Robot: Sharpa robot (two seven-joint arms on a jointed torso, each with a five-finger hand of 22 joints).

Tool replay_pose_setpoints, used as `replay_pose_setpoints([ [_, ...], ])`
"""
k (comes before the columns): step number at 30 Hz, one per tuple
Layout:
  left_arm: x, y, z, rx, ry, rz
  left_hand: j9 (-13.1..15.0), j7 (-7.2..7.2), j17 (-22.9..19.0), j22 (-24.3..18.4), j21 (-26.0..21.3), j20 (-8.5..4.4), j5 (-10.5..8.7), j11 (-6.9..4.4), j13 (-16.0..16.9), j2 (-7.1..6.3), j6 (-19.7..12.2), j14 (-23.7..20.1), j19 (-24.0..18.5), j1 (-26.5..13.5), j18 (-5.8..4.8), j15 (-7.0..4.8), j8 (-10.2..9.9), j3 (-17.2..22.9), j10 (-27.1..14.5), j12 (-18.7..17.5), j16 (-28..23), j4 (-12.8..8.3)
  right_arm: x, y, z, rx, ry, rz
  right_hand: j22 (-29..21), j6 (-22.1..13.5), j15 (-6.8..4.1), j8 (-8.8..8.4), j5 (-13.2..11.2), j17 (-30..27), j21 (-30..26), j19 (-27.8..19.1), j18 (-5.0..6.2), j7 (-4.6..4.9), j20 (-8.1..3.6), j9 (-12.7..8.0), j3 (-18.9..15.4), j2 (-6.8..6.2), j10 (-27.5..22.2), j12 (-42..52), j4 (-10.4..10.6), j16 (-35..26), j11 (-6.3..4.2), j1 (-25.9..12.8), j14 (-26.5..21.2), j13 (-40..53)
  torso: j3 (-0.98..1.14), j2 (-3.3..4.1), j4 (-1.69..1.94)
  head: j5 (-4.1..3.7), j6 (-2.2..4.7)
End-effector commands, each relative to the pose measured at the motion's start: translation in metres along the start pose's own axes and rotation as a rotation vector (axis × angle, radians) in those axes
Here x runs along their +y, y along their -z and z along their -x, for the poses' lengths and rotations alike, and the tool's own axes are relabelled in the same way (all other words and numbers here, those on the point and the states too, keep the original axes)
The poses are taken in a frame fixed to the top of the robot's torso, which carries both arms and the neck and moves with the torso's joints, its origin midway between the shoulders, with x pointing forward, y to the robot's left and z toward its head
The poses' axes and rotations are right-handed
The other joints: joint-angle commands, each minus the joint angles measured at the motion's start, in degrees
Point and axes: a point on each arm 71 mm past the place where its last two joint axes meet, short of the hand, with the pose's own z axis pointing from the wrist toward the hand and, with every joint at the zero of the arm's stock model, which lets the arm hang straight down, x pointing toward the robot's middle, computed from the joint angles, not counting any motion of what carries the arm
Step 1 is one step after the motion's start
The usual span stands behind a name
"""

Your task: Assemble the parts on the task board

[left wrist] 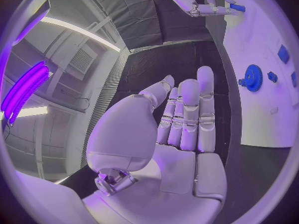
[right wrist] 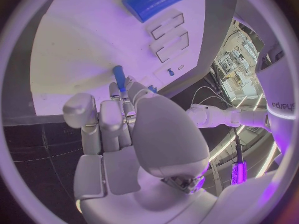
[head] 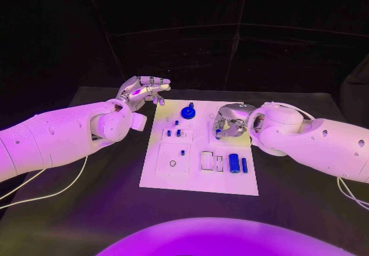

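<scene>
Head view: right robot hand (head: 231, 121) pinching slim blue peg (head: 218, 130) over white task board (head: 196, 178), left robot hand (head: 144, 89) spread

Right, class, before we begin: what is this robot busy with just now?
The robot is fitting small blue parts onto a white task board on a black table. Its right hand is over the far right part of the board, pinching a small blue peg in its fingertips. Its left hand is held off the board's far left corner, holding nothing. A blue gear and a blue cylinder are on the board.
</scene>
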Motion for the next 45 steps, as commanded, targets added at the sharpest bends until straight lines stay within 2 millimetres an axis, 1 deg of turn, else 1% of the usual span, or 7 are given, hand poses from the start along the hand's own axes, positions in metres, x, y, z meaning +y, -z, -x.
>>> replay_pose_setpoints([
  [1,-0.001,0.000,-0.001,0.010,0.008,-0.004,-0.09,-0.04,-0.05,-0.06,-0.37,0.07,0.33,-0.08,0.02,0.35,0.38,-0.49,-0.35,0.22,0.76,-0.05,0.30,-0.31,0.10,0.30,-0.22,-0.02,0.002,0.000,-0.002,0.009,0.047,-0.007,0.05,0.58,-0.18,-0.36,-0.30,-0.12,0.25,0.11,-0.54,0.09,0.01,-0.10,1.31,-1.02,0.51,-0.59,-0.11,0.38,0.13,-0.50,0.74,0.06,-0.01,-0.02,0.01,0.06,-0.07],
  [7,-0.001,0.000,-0.001,0.010,0.008,-0.003,-0.09,-0.04,-0.05,-0.06,-0.37,0.07,0.33,-0.08,0.02,0.35,0.38,-0.49,-0.35,0.22,0.76,-0.05,0.30,-0.31,0.10,0.30,-0.22,-0.02,0.004,0.001,-0.002,0.011,0.064,-0.008,0.12,0.77,-0.19,-0.40,-0.31,-0.25,0.32,0.06,-0.55,0.10,0.04,-0.09,3.16,-1.83,0.96,-1.15,-0.27,0.45,0.15,-1.30,0.67,0.08,-0.04,-0.04,0.02,0.08,-0.18],
  [13,-0.001,0.001,0.000,0.009,0.008,-0.003,-0.11,0.00,-0.13,-0.11,-0.46,0.08,0.33,-0.04,0.00,0.38,0.33,-0.55,-0.37,0.14,0.75,-0.03,0.28,-0.44,0.03,0.33,-0.25,0.03,0.006,0.002,-0.003,0.012,0.069,-0.004,0.17,0.85,-0.18,-0.39,-0.32,-0.29,0.36,0.06,-0.54,0.12,0.03,-0.08,3.61,-2.08,1.12,-1.25,-0.36,0.47,0.11,-1.47,0.65,0.09,-0.03,-0.06,0.00,0.08,-0.22],
  [17,-0.001,0.001,0.000,0.009,0.008,-0.003,-0.11,0.00,-0.13,-0.11,-0.46,0.08,0.33,-0.04,0.00,0.38,0.33,-0.55,-0.37,0.14,0.75,-0.03,0.28,-0.44,0.03,0.33,-0.25,0.03,0.006,0.002,-0.003,0.013,0.070,-0.005,0.13,0.98,-0.18,-0.41,-0.30,-0.34,0.37,0.01,-0.53,0.11,0.02,-0.09,4.87,-2.72,1.45,-1.58,-0.65,0.55,0.10,-1.95,0.63,0.10,-0.05,-0.05,0.06,0.12,-0.21],
  [30,-0.001,0.001,0.000,0.007,0.007,-0.003,-0.11,0.00,-0.13,-0.11,-0.46,0.08,0.33,-0.04,0.00,0.38,0.33,-0.55,-0.37,0.14,0.75,-0.03,0.28,-0.44,0.03,0.33,-0.25,0.03,0.007,0.008,0.006,-0.117,0.039,0.014,1.28,2.20,-0.41,-0.15,-0.48,-0.05,1.10,0.39,-0.71,0.24,-0.17,0.04,8.20,-2.78,3.01,-1.75,-1.61,0.96,-0.08,-2.54,0.65,0.21,0.00,-0.09,0.02,0.27,-0.11],
  [37,-0.001,0.001,0.001,0.004,0.006,-0.003,-0.11,0.00,-0.13,-0.11,-0.46,0.08,0.33,-0.04,0.00,0.38,0.33,-0.55,-0.37,0.14,0.75,-0.03,0.28,-0.44,0.03,0.33,-0.25,0.03,0.010,0.019,0.011,-0.178,0.009,0.045,1.74,2.41,-0.46,-0.12,-0.51,0.16,1.38,0.56,-0.78,0.24,-0.22,0.05,8.64,-2.93,3.20,-1.80,-1.81,1.13,-0.09,-2.68,0.68,0.22,-0.12,-0.17,0.02,0.28,-0.04],
  [45,-0.001,0.001,0.001,0.004,0.006,-0.002,-0.12,0.02,-0.20,-0.16,-0.51,0.09,0.33,-0.03,-0.02,0.43,0.28,-0.59,-0.37,0.12,0.74,-0.01,0.26,-0.52,-0.03,0.36,-0.27,0.05,0.024,0.032,0.016,-0.214,-0.033,0.111,1.94,2.51,-0.48,-0.11,-0.53,0.33,1.51,0.62,-0.81,0.24,-0.24,0.05,8.89,-3.07,3.26,-1.86,-1.95,1.26,-0.10,-2.76,0.71,0.21,-0.02,-0.01,-0.01,0.47,-0.01],
])
